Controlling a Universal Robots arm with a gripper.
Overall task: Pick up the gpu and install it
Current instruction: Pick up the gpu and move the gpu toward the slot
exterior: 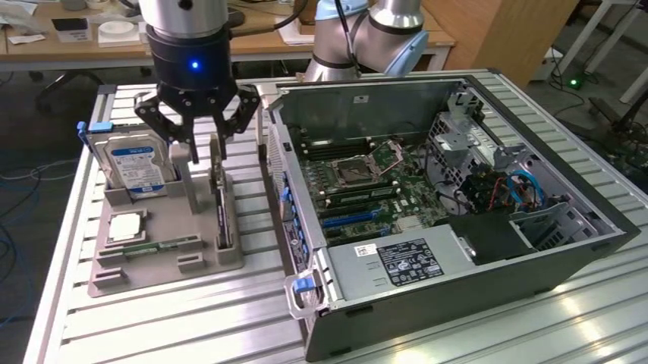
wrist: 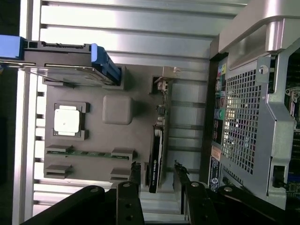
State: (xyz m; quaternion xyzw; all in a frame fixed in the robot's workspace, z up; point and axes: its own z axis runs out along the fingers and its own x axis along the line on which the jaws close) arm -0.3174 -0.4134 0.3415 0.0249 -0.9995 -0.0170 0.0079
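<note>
One gripper [exterior: 206,154] hangs over one grey tray [exterior: 152,274] that sits on the metal tabletop [exterior: 202,322], on the exterior view's left. One open computer case [exterior: 506,280] stands on the same tabletop beside the tray, on the exterior view's right, and its inside parts show. The tray carries four things. One gpu [exterior: 221,216] stands up on its thin edge in a slot along the tray's edge nearest the case. One hard drive [exterior: 136,167] with a blue label stands up at the tray's corner far from the case, at the end where the gripper hangs. One square silver chip [exterior: 127,226] lies flat near the tray's middle, on the side away from the case. One green memory stick [exterior: 157,246] stands on its long edge just past the chip, nearer the tray's other end. In the wrist view the gripper [wrist: 157,171] has its two fingers apart, one on each side of the gpu [wrist: 156,154], with a small gap on both sides. So the gripper is open and holds nothing. The gpu is in its slot on the tray, not in the case.
</note>
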